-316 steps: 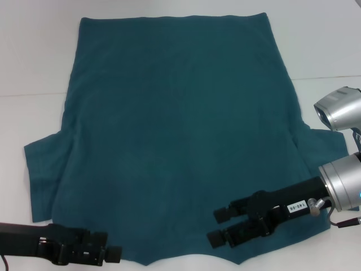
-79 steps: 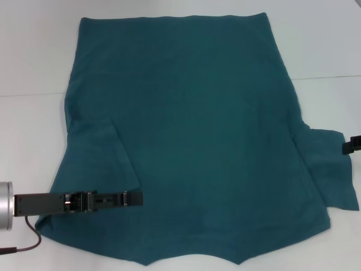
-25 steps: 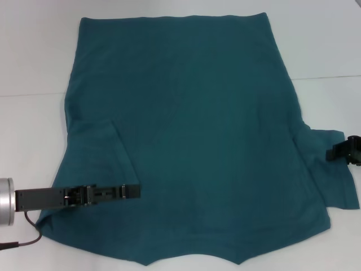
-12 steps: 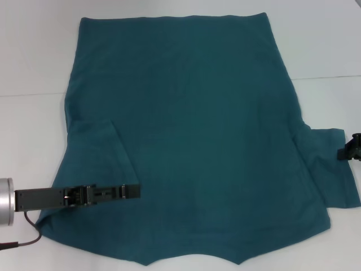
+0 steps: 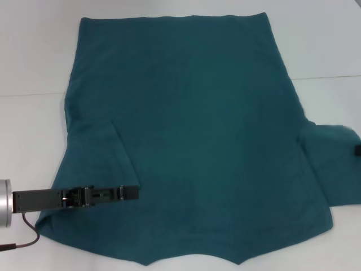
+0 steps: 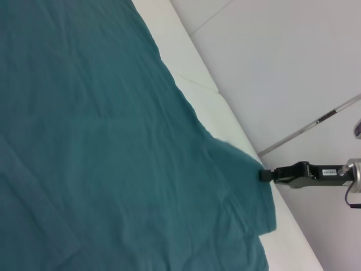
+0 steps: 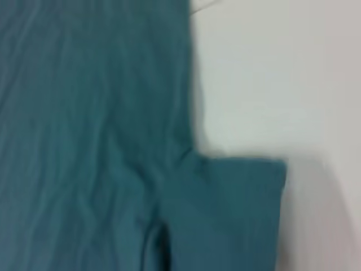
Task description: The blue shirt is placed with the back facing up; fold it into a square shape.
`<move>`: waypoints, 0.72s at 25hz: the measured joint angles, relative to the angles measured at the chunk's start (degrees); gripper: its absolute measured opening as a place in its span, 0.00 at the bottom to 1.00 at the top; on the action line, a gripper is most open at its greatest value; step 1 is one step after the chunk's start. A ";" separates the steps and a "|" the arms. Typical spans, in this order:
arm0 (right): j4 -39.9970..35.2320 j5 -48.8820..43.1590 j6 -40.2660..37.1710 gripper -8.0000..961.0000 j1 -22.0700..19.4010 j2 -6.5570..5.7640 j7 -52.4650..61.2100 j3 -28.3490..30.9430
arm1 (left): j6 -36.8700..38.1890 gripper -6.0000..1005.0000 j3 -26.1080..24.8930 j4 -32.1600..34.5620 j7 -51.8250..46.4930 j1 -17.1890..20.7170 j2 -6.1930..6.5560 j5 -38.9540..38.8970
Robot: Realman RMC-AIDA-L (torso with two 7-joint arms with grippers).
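The blue shirt (image 5: 192, 124) lies flat on the white table, plain side up, collar end nearest me. Its left sleeve (image 5: 96, 158) is folded in over the body. My left gripper (image 5: 134, 192) is held above the shirt at that folded sleeve's lower corner. The right sleeve (image 5: 330, 164) sticks out sideways with its outer edge raised. My right gripper (image 5: 358, 150) shows only at the frame edge. In the left wrist view the right gripper (image 6: 266, 175) is shut on the sleeve's outer edge (image 6: 242, 186), which rises to a point. The right wrist view shows the sleeve (image 7: 225, 209) from above.
The white table (image 5: 34, 56) surrounds the shirt, with bare strips on its left and right and a seam line (image 5: 327, 77) across it. My left arm's cable (image 5: 28, 237) loops by the near left edge.
My right gripper has moved right to the frame edge, and the right sleeve's outer edge has lifted and stretched outward with it. The left arm has moved a little sideways.
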 joint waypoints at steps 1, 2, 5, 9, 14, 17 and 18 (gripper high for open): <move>-0.41 -0.06 0.01 0.03 0.01 -0.28 0.22 0.06 | 0.02 0.91 0.00 0.00 -0.05 0.04 0.00 0.00; -0.70 -0.06 0.01 0.03 0.07 -0.49 0.36 0.08 | 0.04 0.91 0.00 0.00 -0.06 0.08 0.01 0.00; -1.32 0.10 -0.11 0.03 1.21 -0.95 0.75 0.02 | 0.07 0.91 -0.01 0.00 -0.10 0.18 0.01 0.00; -1.39 -1.36 -1.31 0.03 4.50 -1.11 1.05 -1.30 | 0.11 0.91 0.00 0.00 -0.19 0.24 0.01 0.00; -1.42 -3.94 -2.33 0.03 8.57 -1.51 2.98 -3.19 | 0.16 0.91 -0.36 0.07 -0.71 0.28 0.01 0.00; -2.14 -3.96 -3.24 0.03 10.24 -1.55 3.19 -3.71 | 0.16 0.91 -0.50 0.09 -0.80 0.33 0.01 0.00; -2.43 -3.84 -3.58 0.03 10.58 -1.53 3.25 -3.79 | 0.16 0.91 -0.55 0.09 -0.81 0.33 0.01 0.00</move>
